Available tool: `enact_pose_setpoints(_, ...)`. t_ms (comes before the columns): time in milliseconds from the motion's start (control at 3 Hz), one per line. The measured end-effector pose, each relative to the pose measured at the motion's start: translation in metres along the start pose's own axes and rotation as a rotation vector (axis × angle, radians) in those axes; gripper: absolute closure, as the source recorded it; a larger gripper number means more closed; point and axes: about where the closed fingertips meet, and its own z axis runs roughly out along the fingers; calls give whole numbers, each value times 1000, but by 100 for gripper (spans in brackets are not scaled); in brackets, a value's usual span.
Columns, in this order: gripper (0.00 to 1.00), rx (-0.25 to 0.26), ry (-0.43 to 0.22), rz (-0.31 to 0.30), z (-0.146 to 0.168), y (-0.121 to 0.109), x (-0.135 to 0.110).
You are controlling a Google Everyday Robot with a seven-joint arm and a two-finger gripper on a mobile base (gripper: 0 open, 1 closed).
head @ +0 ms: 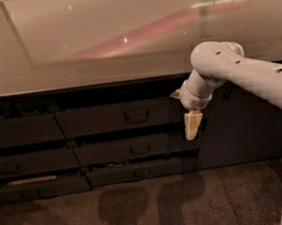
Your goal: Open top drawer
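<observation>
The top drawer [102, 120] is a wide dark flat front under the counter, with a small dark loop handle [137, 116] at its centre. It looks slightly pulled out, with a dark gap above it. My gripper [192, 125] hangs pointing down from the white arm [236, 69], just off the drawer's right end. It is to the right of the handle and slightly lower, and holds nothing that I can see.
Two shallower drawers [137, 149] sit below the top one, and more drawer fronts [19, 132] stand to the left. A tall plain dark cabinet door [241, 125] is behind the arm on the right. A pale counter top [99, 34] runs above. Carpet floor [139, 208] lies below.
</observation>
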Motion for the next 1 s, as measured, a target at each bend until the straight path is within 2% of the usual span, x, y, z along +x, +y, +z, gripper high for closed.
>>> enact_pose_setpoints(333,0,-7,8,3,5,0,2)
enact_pose_setpoints(667,0,10,68,-15,8,-35,16)
enact_pose_setpoints(1000,0,6,66,-14,10,-35,17)
